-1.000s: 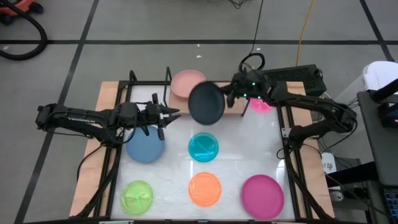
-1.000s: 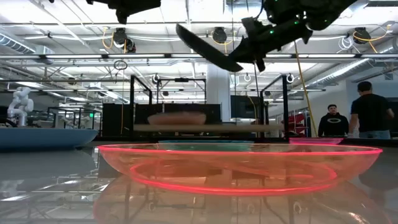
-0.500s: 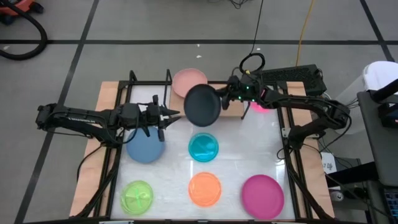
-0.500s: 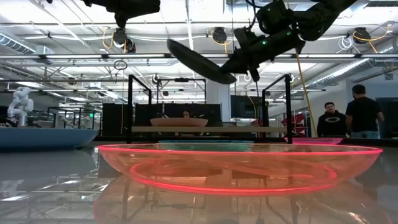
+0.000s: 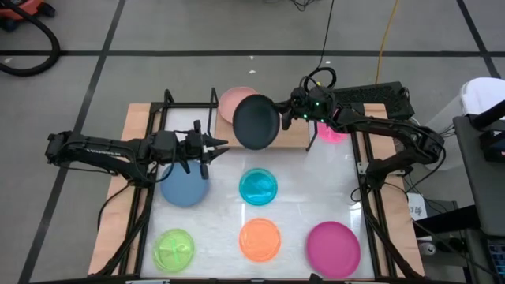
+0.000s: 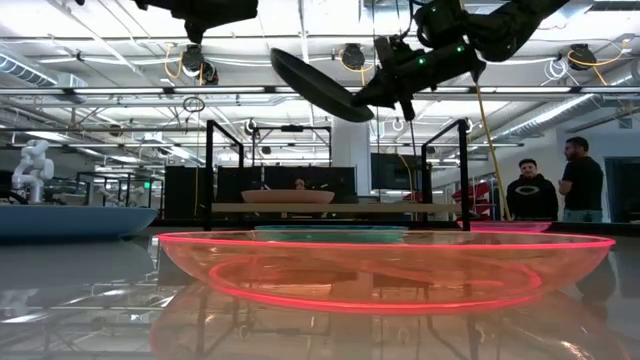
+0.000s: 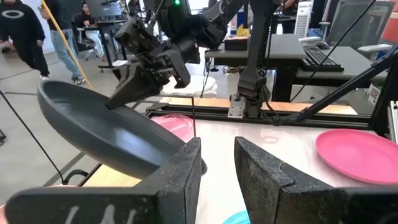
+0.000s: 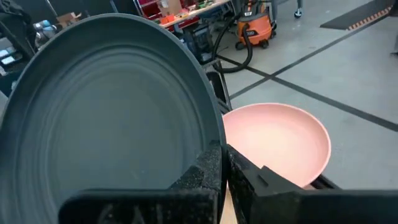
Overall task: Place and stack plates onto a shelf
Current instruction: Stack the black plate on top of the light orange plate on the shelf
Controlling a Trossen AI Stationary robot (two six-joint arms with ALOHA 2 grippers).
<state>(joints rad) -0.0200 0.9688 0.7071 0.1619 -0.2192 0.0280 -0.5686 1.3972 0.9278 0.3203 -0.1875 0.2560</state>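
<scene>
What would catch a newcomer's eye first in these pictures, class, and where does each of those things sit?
First, the round black plastic plate, held tilted in the air by the right gripper, whose jaws pinch its rim just above the pale pink round plate on the light-wood shelf. Next, the bright plates spread on the white table: blue, cyan, lime green, orange and magenta. The left gripper hangs over the blue plate.

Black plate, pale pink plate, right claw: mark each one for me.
black plate (image 5: 256,122), high view, centre of its dish.
pale pink plate (image 8: 283,140), right wrist view, middle of its inner surface.
right claw (image 5: 282,120), high view, fingertips at the black plate's rim.
</scene>
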